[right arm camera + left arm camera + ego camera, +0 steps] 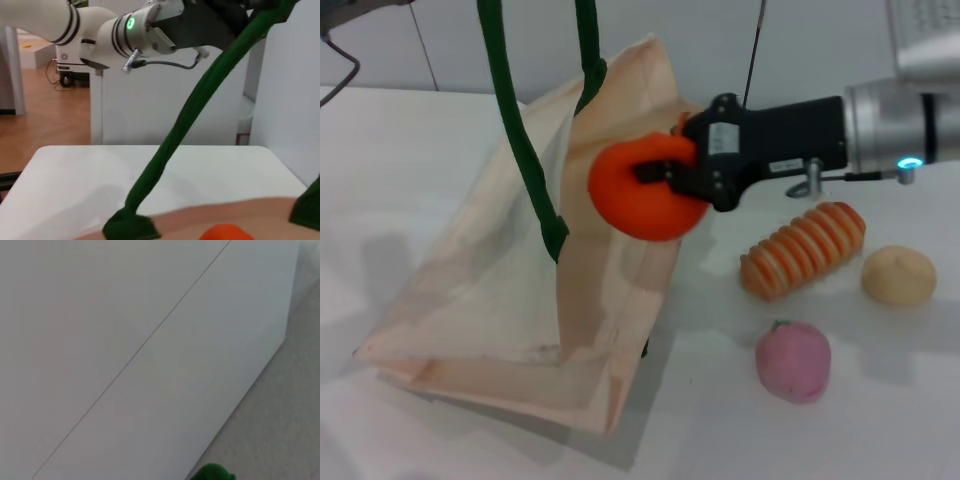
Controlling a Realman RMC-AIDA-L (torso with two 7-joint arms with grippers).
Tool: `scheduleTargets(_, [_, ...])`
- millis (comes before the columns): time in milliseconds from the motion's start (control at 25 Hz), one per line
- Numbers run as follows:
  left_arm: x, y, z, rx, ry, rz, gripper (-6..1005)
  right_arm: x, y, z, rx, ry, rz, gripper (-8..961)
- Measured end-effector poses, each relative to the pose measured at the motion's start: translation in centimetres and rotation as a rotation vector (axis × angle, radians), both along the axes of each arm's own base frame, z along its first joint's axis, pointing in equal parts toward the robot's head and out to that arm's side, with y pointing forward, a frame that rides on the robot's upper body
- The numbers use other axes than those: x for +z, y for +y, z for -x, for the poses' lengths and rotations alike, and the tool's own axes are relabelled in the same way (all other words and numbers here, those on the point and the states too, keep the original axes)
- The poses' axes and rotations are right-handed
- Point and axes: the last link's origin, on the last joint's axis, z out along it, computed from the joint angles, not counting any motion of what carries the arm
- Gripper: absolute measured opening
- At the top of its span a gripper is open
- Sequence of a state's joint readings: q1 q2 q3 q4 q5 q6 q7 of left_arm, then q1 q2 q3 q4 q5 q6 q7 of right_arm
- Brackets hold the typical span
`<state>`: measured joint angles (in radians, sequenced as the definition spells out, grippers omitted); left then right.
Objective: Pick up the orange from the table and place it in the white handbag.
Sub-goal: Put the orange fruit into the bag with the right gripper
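Observation:
My right gripper (pixel 662 176) is shut on the orange (pixel 630 205) and holds it in the air at the upper right edge of the white handbag (pixel 500 300). The bag stands tilted on the table (pixel 390 150), its dark green handles (pixel 515 130) pulled up taut out of the head view's top. In the right wrist view my left gripper (pixel 260 10) holds a green handle (pixel 200 110) up high, above the bag's rim (pixel 240 212). The orange's top (pixel 225 233) shows at that view's lower edge. The left wrist view shows only a green scrap of handle (pixel 212 473).
To the right of the bag lie an orange-and-cream striped bread (pixel 803 250), a tan round item (pixel 898 275) and a pink peach (pixel 793 360). A white wall panel (pixel 150 340) fills the left wrist view.

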<state>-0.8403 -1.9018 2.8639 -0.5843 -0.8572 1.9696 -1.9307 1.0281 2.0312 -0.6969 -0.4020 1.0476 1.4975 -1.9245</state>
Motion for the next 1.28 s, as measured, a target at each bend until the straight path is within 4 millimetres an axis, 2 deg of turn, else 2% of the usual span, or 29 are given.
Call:
scheduleTargets(720, [-0.1, 0.4, -0.7, -0.015, -0.002, 0.008, 114, -3.8, 2.5, 2.6, -0.044, -0.073, -0.117, 86])
scheduleTargets(1000, [-0.2, 0.5, -1.0, -0.022, -0.008, 0.013, 114, -4.8, 3.4, 2.5, -0.078, -0.119, -0.175, 83])
scheduleTargets(1280, [-0.2, 0.6, -1.1, -0.026, -0.009, 0.014, 114, -4.8, 4.5, 1.9, -0.122, -0.151, -0.255, 79])
